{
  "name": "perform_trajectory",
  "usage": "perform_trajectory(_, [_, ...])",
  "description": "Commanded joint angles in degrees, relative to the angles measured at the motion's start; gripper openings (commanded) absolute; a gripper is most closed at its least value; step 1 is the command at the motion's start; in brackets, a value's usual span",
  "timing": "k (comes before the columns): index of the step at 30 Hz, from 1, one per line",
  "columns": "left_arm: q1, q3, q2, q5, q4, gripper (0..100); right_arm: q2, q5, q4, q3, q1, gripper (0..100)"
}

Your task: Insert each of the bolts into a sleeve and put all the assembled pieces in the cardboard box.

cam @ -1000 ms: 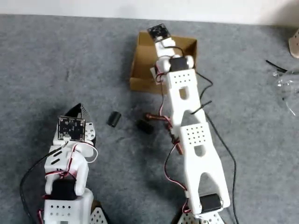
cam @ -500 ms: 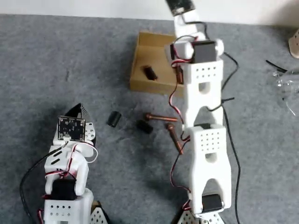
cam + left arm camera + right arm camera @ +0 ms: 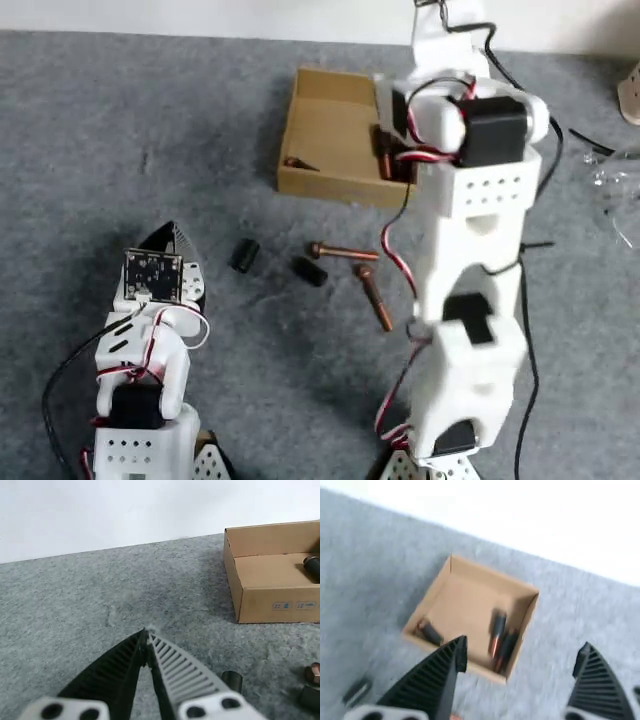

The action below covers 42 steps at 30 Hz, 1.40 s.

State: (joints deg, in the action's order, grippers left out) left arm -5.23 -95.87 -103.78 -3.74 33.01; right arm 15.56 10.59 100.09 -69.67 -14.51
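Note:
The cardboard box (image 3: 330, 120) sits at the far middle of the grey carpet. Inside it, two assembled pieces (image 3: 385, 155) lie along its right wall and a third piece (image 3: 298, 163) rests at its front left. My right gripper (image 3: 522, 645) hangs open and empty, high above the box (image 3: 465, 600). Two copper bolts (image 3: 343, 252) (image 3: 373, 297) lie loose in front of the box. Two black sleeves (image 3: 244, 255) (image 3: 309, 271) lie beside them. Low over the carpet, left of the sleeves, my left gripper (image 3: 170, 240) (image 3: 146, 632) is shut on nothing.
The right arm (image 3: 470, 250) stands tall over the carpet's right half, with its cables trailing. Clear plastic and a black wire (image 3: 605, 165) lie at the far right. A white wall borders the carpet behind the box.
The right arm has risen up and back from inside the box. A third assembled piece now lies in the box's front left. The left arm has kept still.

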Motion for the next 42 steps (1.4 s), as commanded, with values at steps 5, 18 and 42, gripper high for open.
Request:
perform_trajectory(5, [0.7,-1.3,-0.6,-0.3,-1.1,1,-27.7,-0.5,0.7,36.5,-8.8,30.3])
perform_trajectory(18, [0.6,-1.3,-0.6,-0.3,-1.1,1,-59.6,-0.4,-22.5,92.9,-13.3,30.3])
perform_trajectory(42, [0.7,-1.3,-0.6,-0.3,-1.1,1,-64.0,6.6,-56.0,130.2,-29.2,30.3])
